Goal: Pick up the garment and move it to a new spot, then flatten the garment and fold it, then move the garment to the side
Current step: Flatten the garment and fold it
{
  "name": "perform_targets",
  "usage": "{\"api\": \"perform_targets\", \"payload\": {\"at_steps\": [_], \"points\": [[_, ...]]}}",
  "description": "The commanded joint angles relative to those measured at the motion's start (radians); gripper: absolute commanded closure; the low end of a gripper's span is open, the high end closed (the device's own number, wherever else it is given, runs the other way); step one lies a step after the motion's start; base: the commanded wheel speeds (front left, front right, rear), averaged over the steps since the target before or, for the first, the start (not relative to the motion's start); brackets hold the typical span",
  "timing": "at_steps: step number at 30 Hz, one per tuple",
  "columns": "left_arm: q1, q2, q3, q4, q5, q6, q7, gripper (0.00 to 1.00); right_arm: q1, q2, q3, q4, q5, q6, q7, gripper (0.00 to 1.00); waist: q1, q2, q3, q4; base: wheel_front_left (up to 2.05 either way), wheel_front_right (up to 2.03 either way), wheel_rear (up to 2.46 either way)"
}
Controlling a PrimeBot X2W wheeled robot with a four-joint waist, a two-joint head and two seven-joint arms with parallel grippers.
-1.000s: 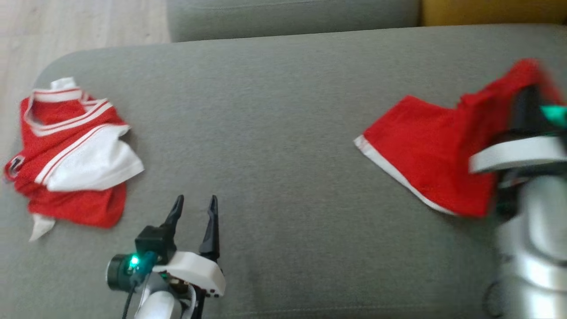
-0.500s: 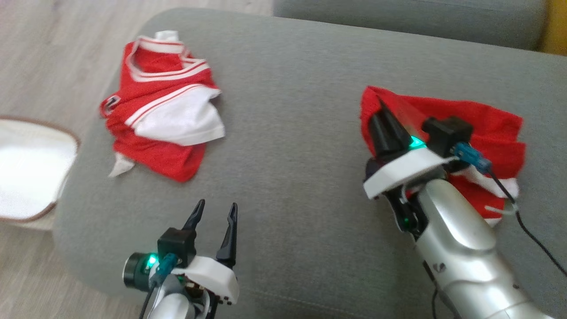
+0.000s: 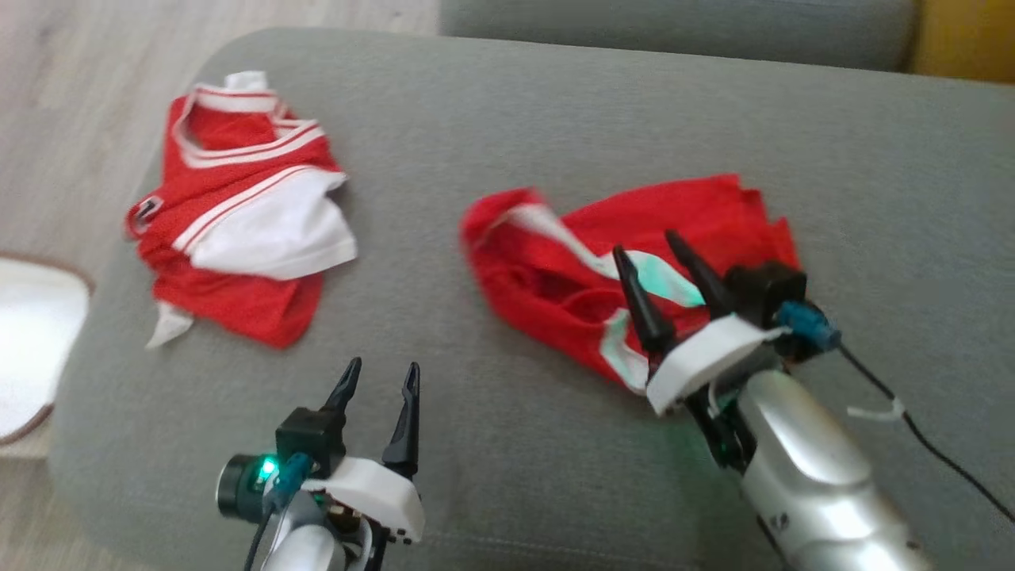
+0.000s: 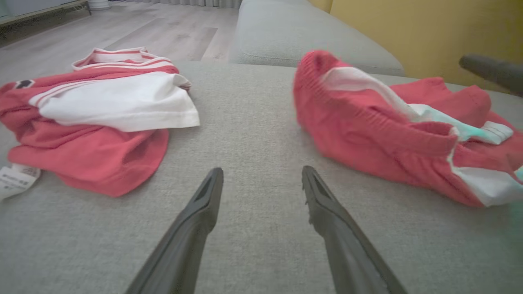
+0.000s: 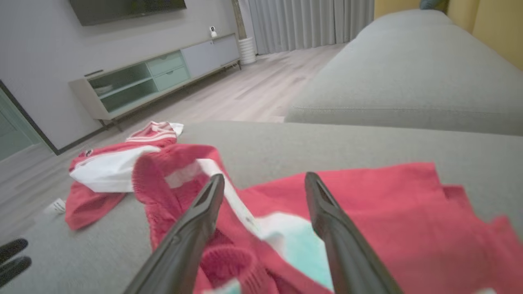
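The garment [image 3: 571, 277], red shorts with white trim, is seen lying crumpled on the sofa seat [image 3: 515, 119], a little right of its middle. Nothing grips it. The right fingers [image 3: 638, 301] are spread wide just over its near right part, and whether their tips touch the cloth cannot be told. The move to a new spot is judged done, so flattening is the step in hand. For that, the bunched left end must be drawn out and the layers spread, likely from opposite edges. The left fingers [image 3: 404, 420], also wide and empty, are poised near the front edge, well apart from the garment. A shirt [image 3: 238, 230] is heaped toward the far left corner.
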Motion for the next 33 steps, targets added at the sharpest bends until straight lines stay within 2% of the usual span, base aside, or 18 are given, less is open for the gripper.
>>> {"api": "perform_targets", "payload": {"at_steps": [1,4,13,21,26,33], "points": [[-0.042,0.003,0.037,-0.026,-0.005,0.003,-0.005,0.00,0.005,0.012,0.014,-0.019,-0.013,0.007,-0.006,0.00,0.0000,0.0000,-0.008,-0.042,0.00,0.00,0.00],[-0.047,0.003,0.037,-0.029,-0.006,0.002,-0.005,0.00,0.031,0.012,-0.016,-0.013,-0.042,0.007,-0.006,0.00,0.0000,0.0000,-0.011,-0.067,0.00,0.00,0.00],[-0.052,0.003,0.027,-0.049,-0.011,0.004,-0.005,0.00,0.114,-0.002,-0.231,0.026,-0.170,0.007,-0.006,0.00,0.0000,0.0000,-0.007,-0.082,0.00,0.00,0.00],[-0.078,0.003,-0.057,-0.083,-0.020,-0.039,-0.005,0.00,0.147,0.005,-0.387,-0.004,-0.237,0.007,-0.006,0.00,0.0000,0.0000,0.011,-0.108,0.00,0.00,0.00],[-0.112,0.003,-0.136,-0.073,-0.030,-0.084,-0.005,0.00,0.154,0.010,-0.400,-0.035,-0.249,0.007,-0.006,0.00,0.0000,0.0000,0.022,-0.173,0.00,0.00,0.00],[-0.180,0.003,-0.176,-0.001,-0.046,-0.083,-0.005,0.00,0.146,0.012,-0.382,-0.063,-0.223,0.007,-0.006,0.00,0.0000,0.0000,0.055,-0.279,0.00,0.00,0.00]]}}
